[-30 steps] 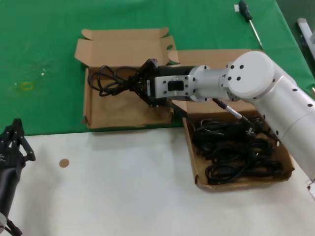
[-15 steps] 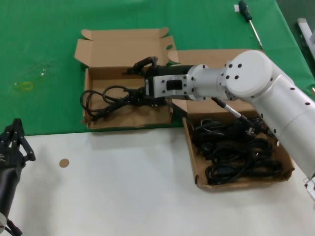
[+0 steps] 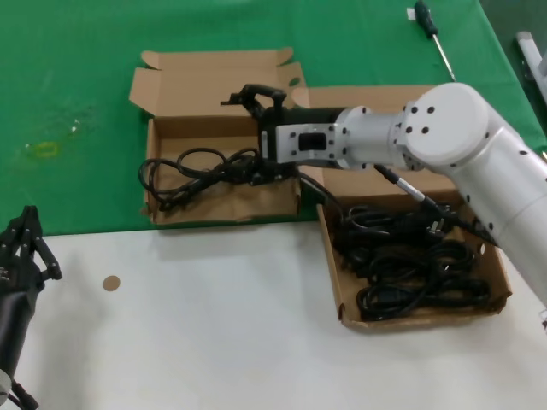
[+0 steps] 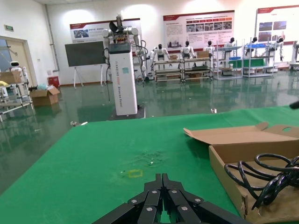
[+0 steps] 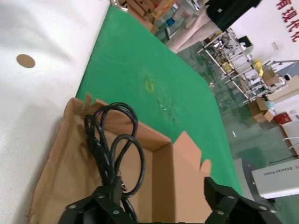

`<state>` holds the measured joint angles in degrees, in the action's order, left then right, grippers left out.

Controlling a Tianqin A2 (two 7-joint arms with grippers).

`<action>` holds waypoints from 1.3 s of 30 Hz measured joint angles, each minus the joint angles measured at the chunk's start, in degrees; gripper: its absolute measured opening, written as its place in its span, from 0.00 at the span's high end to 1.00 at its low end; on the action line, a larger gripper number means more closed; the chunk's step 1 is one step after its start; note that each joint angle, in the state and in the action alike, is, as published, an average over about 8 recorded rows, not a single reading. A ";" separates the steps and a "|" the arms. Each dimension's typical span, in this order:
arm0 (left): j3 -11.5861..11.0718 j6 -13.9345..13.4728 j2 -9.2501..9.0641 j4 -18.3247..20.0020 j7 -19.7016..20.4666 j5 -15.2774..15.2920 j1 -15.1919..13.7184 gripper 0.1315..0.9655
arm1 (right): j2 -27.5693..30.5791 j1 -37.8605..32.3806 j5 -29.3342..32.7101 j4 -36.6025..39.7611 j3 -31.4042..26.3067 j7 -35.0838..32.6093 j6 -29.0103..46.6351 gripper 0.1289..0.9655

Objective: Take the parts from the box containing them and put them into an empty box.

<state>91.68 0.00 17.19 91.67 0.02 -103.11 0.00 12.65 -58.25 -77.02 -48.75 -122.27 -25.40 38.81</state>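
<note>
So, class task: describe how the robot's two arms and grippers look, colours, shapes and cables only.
The right arm is glossy white, with rounded joints dotted by dark screw holes, a thin cable along it, and a black right gripper. The left gripper is black with linked, riveted fingers.

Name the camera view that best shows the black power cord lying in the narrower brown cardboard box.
The head view: the whole black power cord lies coiled in the narrower brown cardboard box. The right wrist view shows its loops from close above the open right gripper; the left wrist view catches only part.
</note>
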 joint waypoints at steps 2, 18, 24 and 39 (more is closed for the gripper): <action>0.00 0.00 0.00 0.00 0.00 0.00 0.00 0.98 | 0.35 0.18 -0.10 -0.72 0.15 0.32 0.08 0.48; 0.00 0.00 0.00 0.00 0.00 0.00 0.00 0.93 | 1.08 6.01 -2.70 -5.52 3.25 3.08 -3.64 0.18; 0.00 0.00 0.00 0.00 0.00 0.00 0.00 0.85 | 1.38 10.51 -4.73 -8.76 5.62 5.01 -6.68 0.07; 0.00 0.00 0.00 0.00 -0.02 -0.01 0.00 0.55 | 2.14 22.07 -9.91 -17.04 11.67 9.95 -14.46 0.00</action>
<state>91.68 0.00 17.19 91.67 0.00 -103.12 0.00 14.79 -36.18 -86.93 -65.79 -110.60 -15.45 24.35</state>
